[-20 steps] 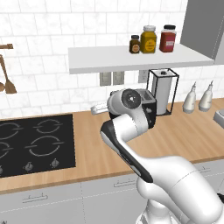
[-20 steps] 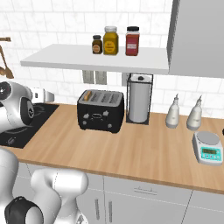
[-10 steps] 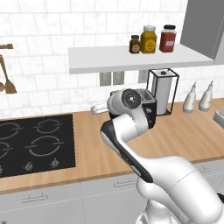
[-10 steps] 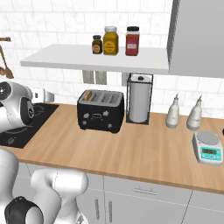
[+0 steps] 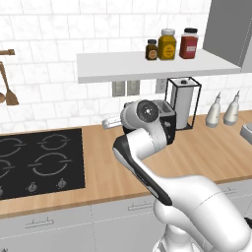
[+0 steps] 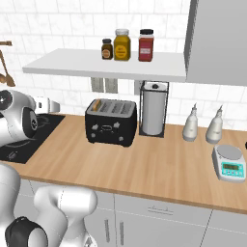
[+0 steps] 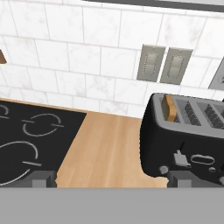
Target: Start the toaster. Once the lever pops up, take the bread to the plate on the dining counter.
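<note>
The black boxy four-slot toaster [image 6: 111, 122] stands on the light wood worktop [image 6: 159, 169] against the white tiled wall, just left of a wire-framed holder with a white paper roll [image 6: 153, 115]. A thin tan slice of bread [image 6: 97, 104] sits upright in the toaster's leftmost slot — from the hand camera its crust edge [image 7: 169, 107] pokes just above the slot rim, and the other slots beside it look dark. The front face carries a small lever and knobs low down.

The gripper [image 7: 111, 178] hovers over the worktop between the black glass hob [image 7: 30, 142] and the toaster, apart from both. Its two dark fingers [image 7: 41, 177] stand wide apart, with nothing between them.

On the white wall shelf [image 6: 103, 65] above sit three jars — a small dark one, a yellow one and a red one. Right of the paper roll stand two pale bottles [image 6: 191, 124], and a small kitchen scale [image 6: 228, 162] lies near the worktop's right end.
</note>
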